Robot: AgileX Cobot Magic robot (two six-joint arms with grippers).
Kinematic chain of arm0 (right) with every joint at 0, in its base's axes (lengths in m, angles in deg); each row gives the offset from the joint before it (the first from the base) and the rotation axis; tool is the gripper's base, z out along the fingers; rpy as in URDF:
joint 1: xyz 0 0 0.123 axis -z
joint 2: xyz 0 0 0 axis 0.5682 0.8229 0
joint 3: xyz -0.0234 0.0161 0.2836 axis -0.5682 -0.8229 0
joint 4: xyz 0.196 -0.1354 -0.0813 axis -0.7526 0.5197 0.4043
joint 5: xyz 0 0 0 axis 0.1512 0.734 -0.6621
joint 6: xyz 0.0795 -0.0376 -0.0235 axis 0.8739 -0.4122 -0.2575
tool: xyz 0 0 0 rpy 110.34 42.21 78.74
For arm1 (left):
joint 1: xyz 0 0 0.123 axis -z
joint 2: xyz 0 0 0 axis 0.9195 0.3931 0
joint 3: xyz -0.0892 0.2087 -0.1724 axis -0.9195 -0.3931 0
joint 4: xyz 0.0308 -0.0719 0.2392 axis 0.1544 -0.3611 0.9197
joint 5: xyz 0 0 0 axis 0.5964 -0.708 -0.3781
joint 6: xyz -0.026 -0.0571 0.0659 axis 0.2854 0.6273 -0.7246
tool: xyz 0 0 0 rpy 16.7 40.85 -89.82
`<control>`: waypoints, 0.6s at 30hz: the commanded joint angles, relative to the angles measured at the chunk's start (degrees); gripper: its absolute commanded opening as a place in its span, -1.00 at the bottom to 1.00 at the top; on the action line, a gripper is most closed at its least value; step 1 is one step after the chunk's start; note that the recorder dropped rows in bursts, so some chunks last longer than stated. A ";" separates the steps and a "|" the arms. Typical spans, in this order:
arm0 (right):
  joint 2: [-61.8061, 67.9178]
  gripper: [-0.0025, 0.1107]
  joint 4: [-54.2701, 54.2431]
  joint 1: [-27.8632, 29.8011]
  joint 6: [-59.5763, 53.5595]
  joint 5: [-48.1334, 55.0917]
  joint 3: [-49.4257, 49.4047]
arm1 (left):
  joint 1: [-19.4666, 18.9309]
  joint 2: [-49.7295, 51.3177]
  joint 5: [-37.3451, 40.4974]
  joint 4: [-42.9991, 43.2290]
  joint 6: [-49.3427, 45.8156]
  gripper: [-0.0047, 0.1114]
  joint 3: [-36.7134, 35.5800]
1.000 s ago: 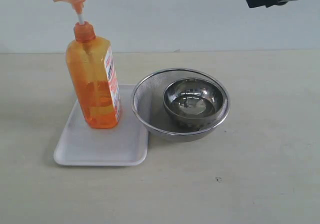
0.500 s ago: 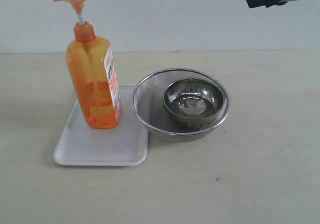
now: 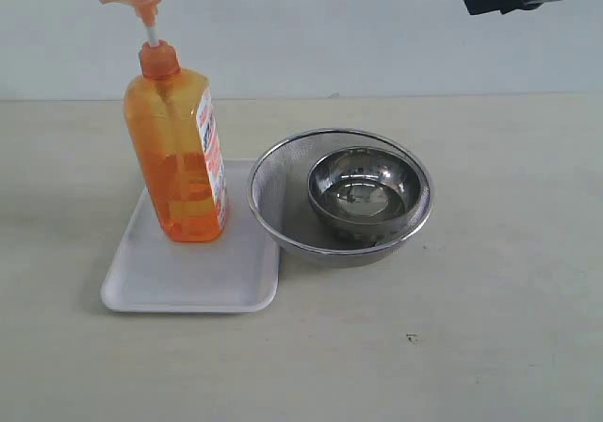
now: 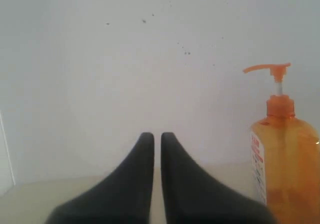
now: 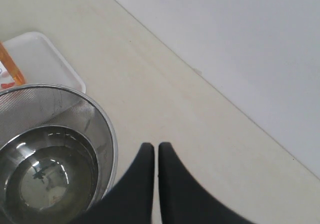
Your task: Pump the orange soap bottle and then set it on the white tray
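Nothing you see has shifted in the last second: every object and the dark arm tip sit exactly where they were.

Nearest you, the pale table (image 3: 471, 300) is bare except for a small dark speck (image 3: 411, 337). Behind that lies the white tray (image 3: 188, 276), flat on the table. The orange soap bottle (image 3: 177, 158) stands upright on the tray's far half, with its pump head raised and its label facing the mesh strainer (image 3: 273, 196). The strainer sits just beside the tray, its rim at the tray's right edge, and a steel bowl (image 3: 363, 191) rests inside it. Behind everything the table meets a plain light wall (image 3: 330, 36).

Your left gripper (image 4: 157, 136) has its fingers pressed together with nothing between them, off to the side of the bottle. Your right gripper (image 5: 156, 146) is likewise closed and empty, held high above the table beyond the strainer and touching nothing.
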 commanded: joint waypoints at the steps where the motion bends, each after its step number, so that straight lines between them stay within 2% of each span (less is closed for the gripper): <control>1: -0.68 -0.96 -0.39 0.31 0.02 -0.34 -0.11 | 0.31 -2.72 5.32 -0.07 0.81 -0.84 -0.23; 18: -0.68 -0.96 -0.39 0.31 0.03 -0.12 -0.11 | 0.93 -2.72 19.61 -0.63 3.64 -0.84 -0.23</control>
